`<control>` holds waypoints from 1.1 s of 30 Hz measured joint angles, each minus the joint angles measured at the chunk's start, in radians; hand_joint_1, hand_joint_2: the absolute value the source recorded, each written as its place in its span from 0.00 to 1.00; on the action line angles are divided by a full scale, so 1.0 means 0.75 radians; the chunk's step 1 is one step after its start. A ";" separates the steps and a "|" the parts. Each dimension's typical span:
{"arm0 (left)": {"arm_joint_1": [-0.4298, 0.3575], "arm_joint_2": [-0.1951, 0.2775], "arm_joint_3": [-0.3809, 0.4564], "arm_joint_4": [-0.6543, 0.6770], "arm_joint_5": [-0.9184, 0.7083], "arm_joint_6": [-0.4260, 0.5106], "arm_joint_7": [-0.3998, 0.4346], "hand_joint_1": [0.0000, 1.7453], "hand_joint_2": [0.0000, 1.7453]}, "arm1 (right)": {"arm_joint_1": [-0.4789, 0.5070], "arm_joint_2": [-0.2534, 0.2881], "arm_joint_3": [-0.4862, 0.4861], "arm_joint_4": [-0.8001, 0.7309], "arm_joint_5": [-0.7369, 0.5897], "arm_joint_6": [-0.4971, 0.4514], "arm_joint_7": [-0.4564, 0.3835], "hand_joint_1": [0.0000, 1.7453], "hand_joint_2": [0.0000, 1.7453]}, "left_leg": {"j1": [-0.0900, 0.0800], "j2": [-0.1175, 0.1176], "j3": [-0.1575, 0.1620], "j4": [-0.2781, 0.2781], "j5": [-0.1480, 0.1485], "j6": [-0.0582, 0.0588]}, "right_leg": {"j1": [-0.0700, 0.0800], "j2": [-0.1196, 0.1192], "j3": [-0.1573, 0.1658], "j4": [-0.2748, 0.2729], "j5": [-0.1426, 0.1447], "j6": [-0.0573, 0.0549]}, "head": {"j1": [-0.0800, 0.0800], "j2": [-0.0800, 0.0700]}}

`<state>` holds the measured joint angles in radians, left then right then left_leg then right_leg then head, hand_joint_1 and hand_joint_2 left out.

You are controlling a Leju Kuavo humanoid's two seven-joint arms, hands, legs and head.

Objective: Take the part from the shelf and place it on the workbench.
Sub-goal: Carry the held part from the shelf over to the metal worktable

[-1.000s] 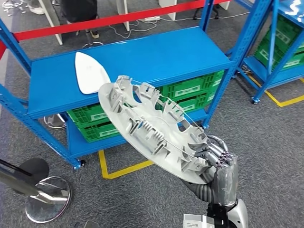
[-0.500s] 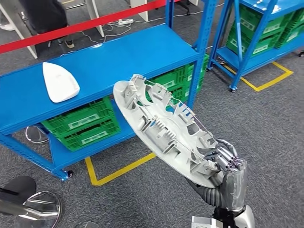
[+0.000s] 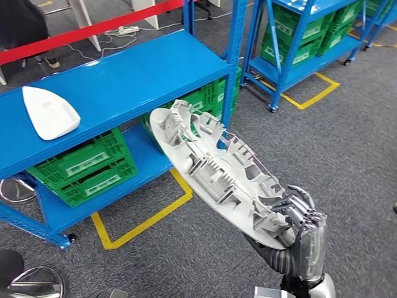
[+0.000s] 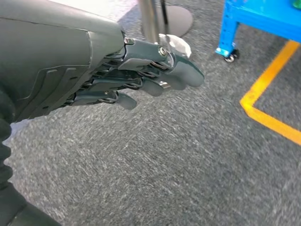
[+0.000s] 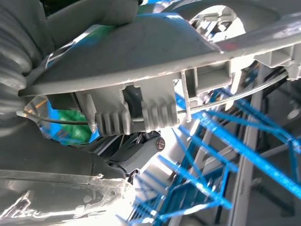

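My right hand (image 3: 299,233) grips the near rim of a large grey round plastic part (image 3: 218,171), ribbed side up, held tilted out over the carpet in front of the blue shelf (image 3: 121,81). In the right wrist view the part's rim and clips (image 5: 142,66) cross close to the camera, with the hand's fingers (image 5: 138,153) under it. My left hand (image 4: 149,70) hangs over the grey carpet with its fingers stretched out and nothing in them.
A white flat part (image 3: 49,112) lies on the blue shelf's top. Green crates (image 3: 84,164) sit on its lower level. A second blue rack (image 3: 299,37) with green crates stands at the right. Yellow floor tape (image 3: 140,220) and a round metal stand base (image 3: 35,282) lie nearby.
The whole view has swung to the right: the shelf and white part have slid left in the picture. My right hand keeps hold of the grey part.
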<state>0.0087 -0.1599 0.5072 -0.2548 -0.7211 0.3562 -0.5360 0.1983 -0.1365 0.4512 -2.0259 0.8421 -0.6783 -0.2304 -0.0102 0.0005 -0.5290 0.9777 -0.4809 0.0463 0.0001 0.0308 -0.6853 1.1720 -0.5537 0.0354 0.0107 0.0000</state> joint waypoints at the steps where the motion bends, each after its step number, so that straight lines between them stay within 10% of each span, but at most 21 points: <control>1: 0.003 0.000 0.001 0.000 0.000 0.000 0.000 0.00 1.00 | 0.003 0.001 -0.002 0.000 -0.001 0.000 -0.001 1.00 1.00 | -0.001 0.019 -0.002 0.001 0.000 0.000 | -0.003 -0.015 -0.028 0.077 -0.036 0.006 | 0.001 0.000; 3: 0.006 0.000 0.003 0.000 0.000 0.000 0.000 0.00 1.00 | 0.013 0.002 -0.009 0.000 -0.001 0.000 -0.001 1.00 1.00 | -0.002 0.055 -0.006 0.005 0.000 0.000 | -0.008 -0.032 -0.029 0.116 -0.038 0.015 | 0.001 0.000; 6: 0.004 -0.002 0.004 0.000 0.000 0.000 0.000 0.00 1.00 | 0.021 0.003 -0.022 0.000 -0.002 0.000 -0.001 1.00 1.00 | -0.005 0.100 -0.007 0.015 -0.008 -0.011 | -0.014 -0.092 0.115 -0.114 0.056 0.023 | 0.002 0.000; 10: 0.001 -0.001 0.004 0.000 0.000 0.000 0.000 0.00 1.00 | 0.028 0.007 -0.034 -0.005 -0.003 0.000 -0.002 1.00 1.00 | -0.014 0.143 -0.006 0.029 -0.014 -0.032 | -0.007 -0.103 0.172 -0.218 0.078 -0.010 | 0.001 0.000; 13: -0.001 0.000 0.005 0.000 0.000 0.000 0.000 0.00 1.00 | 0.036 0.009 -0.038 -0.010 -0.003 0.000 -0.002 1.00 1.00 | -0.003 0.094 -0.027 0.087 -0.067 -0.051 | -0.011 -0.067 0.166 -0.222 0.090 -0.032 | 0.000 0.000; 16: 0.003 0.000 0.005 0.000 0.000 0.000 -0.001 0.00 1.00 | 0.037 0.012 -0.040 -0.011 -0.002 0.000 -0.002 1.00 1.00 | 0.005 0.021 -0.132 0.330 -0.197 -0.062 | -0.010 -0.025 0.156 -0.222 0.099 -0.047 | -0.002 0.000; 18: 0.007 0.000 0.005 0.000 0.000 0.000 -0.001 0.00 1.00 | 0.041 0.014 -0.042 -0.011 -0.002 0.000 -0.002 1.00 1.00 | 0.006 0.012 -0.169 0.405 -0.200 -0.056 | -0.005 0.009 0.151 -0.221 0.103 -0.051 | -0.002 0.000; 22: 0.007 0.001 0.005 0.000 -0.001 0.000 -0.001 0.00 1.00 | 0.045 0.019 -0.049 -0.012 -0.004 0.000 -0.002 1.00 1.00 | 0.006 -0.068 -0.046 0.133 -0.030 -0.028 | -0.001 0.074 0.147 -0.219 0.111 -0.045 | -0.001 0.000; 26: 0.005 0.003 0.006 0.000 -0.001 0.000 -0.001 0.00 1.00 | 0.053 0.021 -0.065 -0.019 -0.008 0.000 -0.002 1.00 1.00 | 0.007 -0.076 -0.012 0.035 -0.017 -0.019 | -0.005 0.119 0.118 -0.217 0.125 -0.018 | -0.001 0.000; 30: 0.007 -0.001 0.007 0.000 -0.002 0.000 -0.001 0.00 1.00 | 0.058 0.021 -0.074 -0.023 -0.010 0.000 -0.005 1.00 1.00 | 0.010 -0.011 -0.012 0.014 -0.001 -0.006 | -0.002 0.000 0.023 -0.030 0.008 0.003 | 0.010 0.000; 33: 0.011 -0.001 0.010 0.000 -0.002 0.000 -0.001 0.00 1.00 | 0.063 0.021 -0.078 -0.023 -0.015 0.000 -0.008 1.00 1.00 | 0.007 0.043 -0.016 0.015 -0.002 -0.005 | -0.009 -0.030 -0.047 0.148 -0.055 0.018 | 0.011 0.000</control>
<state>0.0167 -0.1610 0.5149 -0.2548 -0.7222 0.3560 -0.5367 0.2457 -0.1205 0.3926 -2.0430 0.8308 -0.6783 -0.2360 -0.0047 0.0328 -0.5408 0.9892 -0.4822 0.0425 -0.0065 0.0085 -0.7203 1.2829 -0.5949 0.0492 0.0192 0.0000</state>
